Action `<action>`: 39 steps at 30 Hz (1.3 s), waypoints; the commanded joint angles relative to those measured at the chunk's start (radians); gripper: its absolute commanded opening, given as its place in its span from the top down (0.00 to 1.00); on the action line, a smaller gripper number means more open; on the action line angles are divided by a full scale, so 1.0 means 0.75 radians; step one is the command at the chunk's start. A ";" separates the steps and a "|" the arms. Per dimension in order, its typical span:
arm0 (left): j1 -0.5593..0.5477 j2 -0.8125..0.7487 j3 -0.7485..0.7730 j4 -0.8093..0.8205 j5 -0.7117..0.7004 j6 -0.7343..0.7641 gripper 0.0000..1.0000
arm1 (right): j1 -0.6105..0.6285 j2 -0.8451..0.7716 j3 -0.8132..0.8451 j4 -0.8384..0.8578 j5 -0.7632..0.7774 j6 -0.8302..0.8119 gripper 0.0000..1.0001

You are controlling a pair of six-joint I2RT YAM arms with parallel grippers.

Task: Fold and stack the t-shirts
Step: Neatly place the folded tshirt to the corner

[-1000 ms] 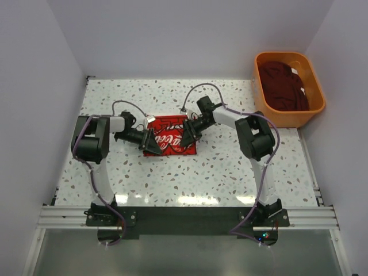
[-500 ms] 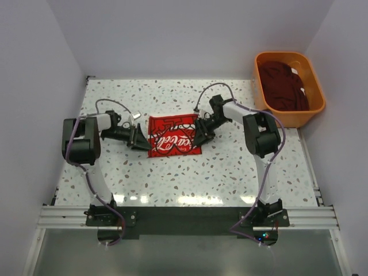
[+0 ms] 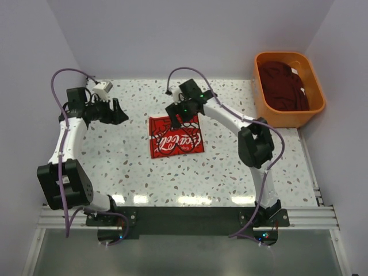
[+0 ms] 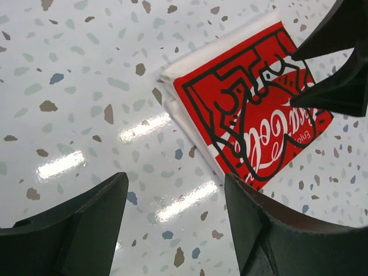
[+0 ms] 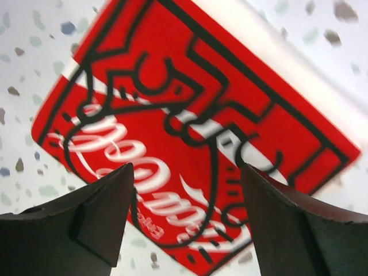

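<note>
**Red t-shirt** [image 3: 175, 137]: folded into a rectangle and lying flat at the centre of the speckled table [image 3: 230, 167]. A white cloth edge [image 4: 172, 77] shows along one side.

**Left gripper** [image 3: 119, 111]: upper left of the top view, well apart from the shirt, jaws spread, empty.

**Right gripper** [image 3: 177, 117]: above the shirt's far edge, jaws spread, gripping nothing.

**Maroon t-shirt** [image 3: 280, 85]: bunched inside the orange tub [image 3: 284, 54], upper right.

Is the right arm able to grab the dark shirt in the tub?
Probably yes: the orange tub is open-topped, nothing covers the maroon shirt, and the right gripper is open and empty.
</note>
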 commanded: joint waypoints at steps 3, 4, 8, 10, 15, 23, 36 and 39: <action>-0.001 -0.071 0.015 0.004 -0.138 0.028 0.27 | 0.138 0.189 0.182 0.071 0.333 -0.061 0.21; -0.001 -0.081 -0.004 -0.002 -0.140 0.039 0.27 | 0.162 0.212 0.192 0.071 0.343 -0.065 0.21; -0.001 -0.126 -0.036 -0.007 -0.152 0.063 0.26 | 0.164 0.322 0.239 -0.056 0.405 -0.055 0.19; -0.001 -0.128 -0.032 -0.013 -0.146 0.077 0.26 | 0.128 0.329 0.188 -0.152 0.387 -0.047 0.16; 0.001 -0.073 0.008 0.002 -0.121 0.100 0.24 | 0.040 0.188 -0.115 -0.293 0.350 -0.081 0.14; -0.001 0.087 0.149 0.024 0.005 0.088 0.23 | -0.134 -0.219 -0.536 -0.365 0.368 -0.245 0.11; -0.001 0.236 0.295 0.053 0.134 0.075 0.16 | -0.594 -0.610 -1.121 -0.177 0.513 -0.991 0.09; -0.003 0.248 0.309 0.043 0.140 0.086 0.15 | -0.709 -0.590 -1.107 -0.144 0.552 -1.024 0.09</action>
